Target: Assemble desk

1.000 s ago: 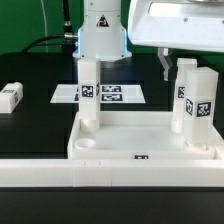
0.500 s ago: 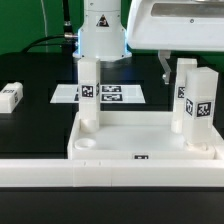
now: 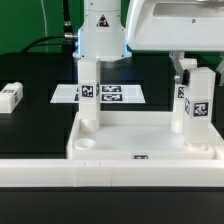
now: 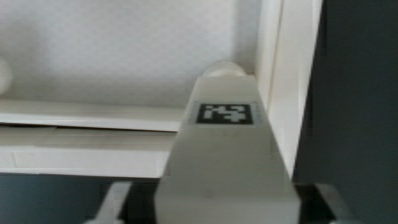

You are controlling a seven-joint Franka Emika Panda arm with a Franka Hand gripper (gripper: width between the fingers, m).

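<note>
At 3 o'clock on the desk panel in the exterior view, I see the gripper, spread wide a second ago, now pinching the upright leg standing there. I judge the grasp made; seating the leg follows.

The exterior camera sits raised, above the tops of the legs. It looks down at a slant across the desk panel toward the arm's base, from a middling distance, with the gripper high on the exterior view's right. The wrist camera rides just above the gripper and faces down along its fingers, very near the tagged leg directly beneath the gripper. Both views share that leg and the stretch of panel floor and rim just beyond the gripper.
</note>
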